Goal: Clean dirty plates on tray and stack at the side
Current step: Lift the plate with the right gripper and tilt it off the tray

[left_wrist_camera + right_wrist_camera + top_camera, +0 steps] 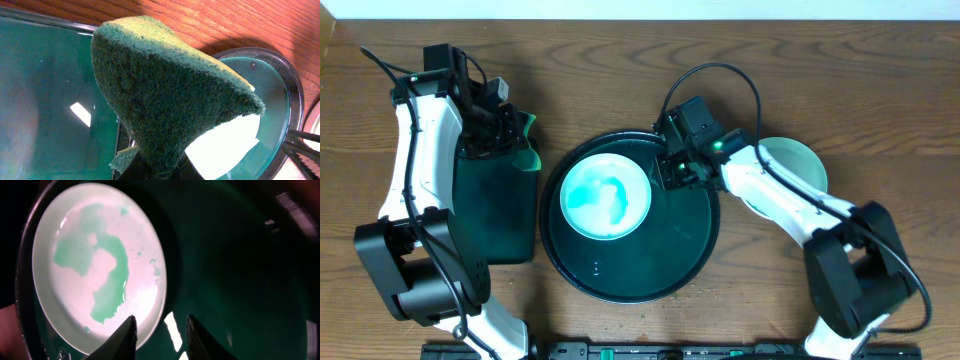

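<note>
Right claw (160, 337) hangs low over the large round dark green-black tray (695, 245), fingers spread and empty, with the near rim of the white round shallow plate (95, 265) just beside its left finger. That plate sits in the tray's far-left part, smeared teal and wet-looking. I'd judge it light, rigid, probably slippery and chip-prone, so the thin raised rim is where to pinch it, with nothing squeezed across the slick middle. Over at the table's left edge, the left claw (510, 130) is pinching a soft green scouring sponge (165, 95), folded, above the rectangular dark green tray (495, 215). A pale turquoise plate (800, 160) lies toward the right edge, partly under the right arm. Brown wooden table (620, 60), bare along the far edge.
</note>
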